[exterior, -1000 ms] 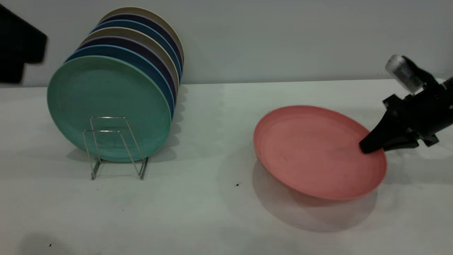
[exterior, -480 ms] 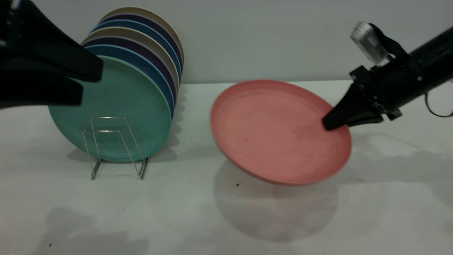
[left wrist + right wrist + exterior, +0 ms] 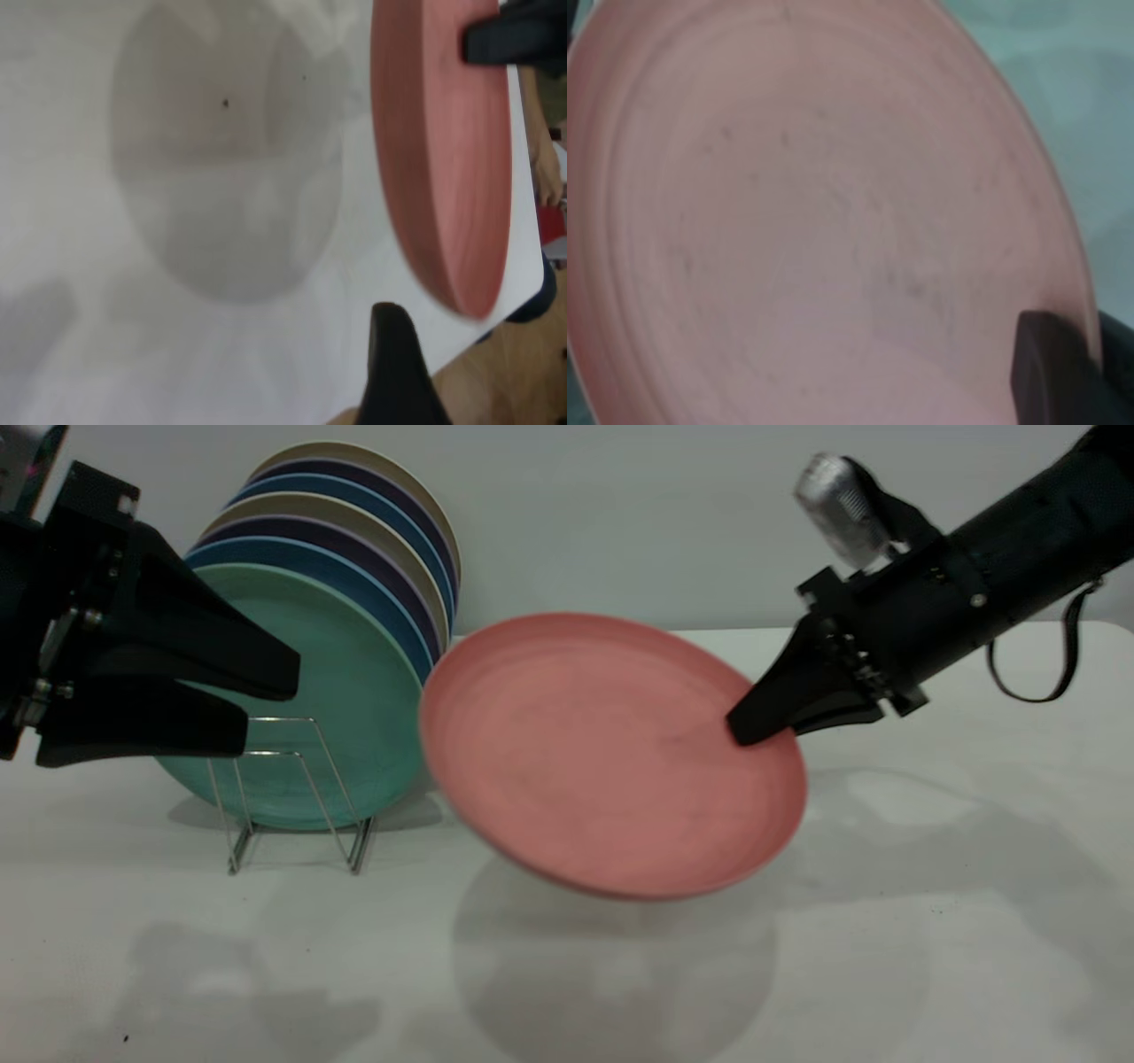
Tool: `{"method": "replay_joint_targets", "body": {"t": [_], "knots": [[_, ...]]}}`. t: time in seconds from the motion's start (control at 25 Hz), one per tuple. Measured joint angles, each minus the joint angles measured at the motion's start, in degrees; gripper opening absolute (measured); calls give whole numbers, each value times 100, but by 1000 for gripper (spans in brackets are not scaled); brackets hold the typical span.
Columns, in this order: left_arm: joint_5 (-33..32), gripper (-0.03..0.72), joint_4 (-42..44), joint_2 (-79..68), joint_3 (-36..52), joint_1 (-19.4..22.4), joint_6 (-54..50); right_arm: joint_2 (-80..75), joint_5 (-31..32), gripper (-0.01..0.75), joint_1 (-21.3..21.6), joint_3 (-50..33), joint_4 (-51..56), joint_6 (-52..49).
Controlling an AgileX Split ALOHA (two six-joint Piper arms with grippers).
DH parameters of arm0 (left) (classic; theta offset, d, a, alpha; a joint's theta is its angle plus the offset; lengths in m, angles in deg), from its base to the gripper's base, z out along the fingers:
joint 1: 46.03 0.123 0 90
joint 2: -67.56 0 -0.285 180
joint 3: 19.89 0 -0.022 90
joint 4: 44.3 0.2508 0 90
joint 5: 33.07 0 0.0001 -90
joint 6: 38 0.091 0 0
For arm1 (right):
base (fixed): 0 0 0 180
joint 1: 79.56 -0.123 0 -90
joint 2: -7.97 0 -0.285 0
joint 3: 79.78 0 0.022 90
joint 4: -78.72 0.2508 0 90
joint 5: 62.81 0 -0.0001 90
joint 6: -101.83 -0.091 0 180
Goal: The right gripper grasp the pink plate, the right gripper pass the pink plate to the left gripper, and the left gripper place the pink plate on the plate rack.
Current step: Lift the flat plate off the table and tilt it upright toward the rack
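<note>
My right gripper [image 3: 753, 731] is shut on the right rim of the pink plate [image 3: 602, 753] and holds it tilted in the air above the table's middle. The plate fills the right wrist view [image 3: 815, 212], with one black finger [image 3: 1050, 372] on its face. My left gripper [image 3: 266, 708] is open at the far left, in front of the racked plates, jaws pointing at the pink plate with a gap between. The left wrist view shows the plate edge-on [image 3: 443, 159] and one of my fingers [image 3: 399, 372]. The wire plate rack [image 3: 297, 797] stands on the table, its front slot free.
Several plates stand upright in the rack, a teal-green one [image 3: 354, 691] at the front, blue, dark purple and beige ones behind. The white table [image 3: 886, 921] spreads in front and to the right. A grey wall runs behind.
My right gripper has lifted the pink plate off the table and carried it left. My left gripper has come in from the left edge toward it.
</note>
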Motion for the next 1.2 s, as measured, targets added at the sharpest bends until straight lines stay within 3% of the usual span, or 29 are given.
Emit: {"method": "replay_joint_targets", "body": {"t": [0.44, 0.8, 1.2], "knots": [[91, 499, -426, -287, -44, 0, 413, 24, 28, 13, -426, 0, 150, 0], [121, 499, -945, -699, -46, 0, 901, 44, 135, 13, -498, 0, 312, 0], [104, 499, -1137, -742, -46, 0, 1009, 44, 163, 13, -986, 0, 735, 66]]}}
